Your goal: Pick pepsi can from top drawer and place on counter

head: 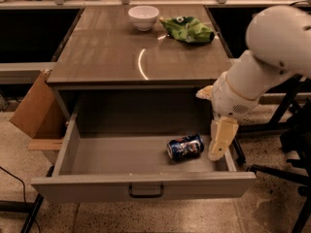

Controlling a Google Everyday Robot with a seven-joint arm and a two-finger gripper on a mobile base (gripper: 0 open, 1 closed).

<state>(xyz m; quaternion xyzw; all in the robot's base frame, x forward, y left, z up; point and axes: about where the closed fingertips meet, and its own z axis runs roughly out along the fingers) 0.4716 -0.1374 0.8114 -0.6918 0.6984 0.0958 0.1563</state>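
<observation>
The pepsi can (185,147) lies on its side on the floor of the open top drawer (116,155), right of the middle. The drawer's grey front panel with its dark bar handle (146,192) faces me. My gripper (220,141) hangs pointing down from the white arm (262,67), over the drawer's right side. It is just right of the can and apart from it, holding nothing. The counter (107,47) is the glossy grey-brown top above the drawer.
A white bowl (143,17) and a green snack bag (187,29) sit at the back of the counter. A cardboard box (34,108) leans against the cabinet's left side. Dark chair legs (284,171) stand on the floor to the right.
</observation>
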